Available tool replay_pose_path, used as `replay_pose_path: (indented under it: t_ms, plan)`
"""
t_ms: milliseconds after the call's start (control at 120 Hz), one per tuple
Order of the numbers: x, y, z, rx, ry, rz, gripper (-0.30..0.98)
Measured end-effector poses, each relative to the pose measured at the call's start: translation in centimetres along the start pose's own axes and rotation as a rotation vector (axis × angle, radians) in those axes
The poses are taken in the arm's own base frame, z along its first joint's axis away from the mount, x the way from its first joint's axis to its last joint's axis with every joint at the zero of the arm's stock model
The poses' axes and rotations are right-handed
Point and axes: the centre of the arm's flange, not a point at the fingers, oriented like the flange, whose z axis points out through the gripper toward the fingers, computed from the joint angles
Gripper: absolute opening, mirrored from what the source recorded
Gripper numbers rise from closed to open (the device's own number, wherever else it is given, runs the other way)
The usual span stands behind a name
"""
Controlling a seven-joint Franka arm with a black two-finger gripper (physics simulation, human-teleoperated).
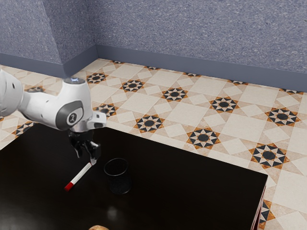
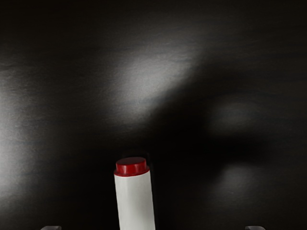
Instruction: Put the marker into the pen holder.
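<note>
Gripper (image 1: 86,159): fingers wide apart. Marker (image 1: 80,175) on table (image 1: 192,179), running from beneath the gripper toward the exterior view's near left; pen holder (image 1: 120,184) to its right. Wrist view cuts off marker's body. Dark fingertips hard to trace. Brownish object (image 1: 99,227) cropped at near edge.

Perhaps a room in a home: star-patterned tiles (image 1: 175,94), speckled blue-grey walls (image 1: 192,33), dark table (image 1: 192,196).
</note>
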Motion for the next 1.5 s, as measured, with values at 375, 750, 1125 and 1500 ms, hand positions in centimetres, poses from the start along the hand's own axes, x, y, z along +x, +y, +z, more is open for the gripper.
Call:
replay_pose_path:
  t_ms: [375,750,1125,1500]
  plan:
    - [0.8,-0.5,3.3,-0.002,-0.004,-0.133,0.21]
    - [0.8,-1.0,4.5,-0.004,-0.009,-0.185,0.12]
    - [0.3,-1.0,-1.0,0.021,0.076,-0.198,-0.08]
    - [-5.3,7.0,-19.1,0.037,0.277,-0.089,-0.1]
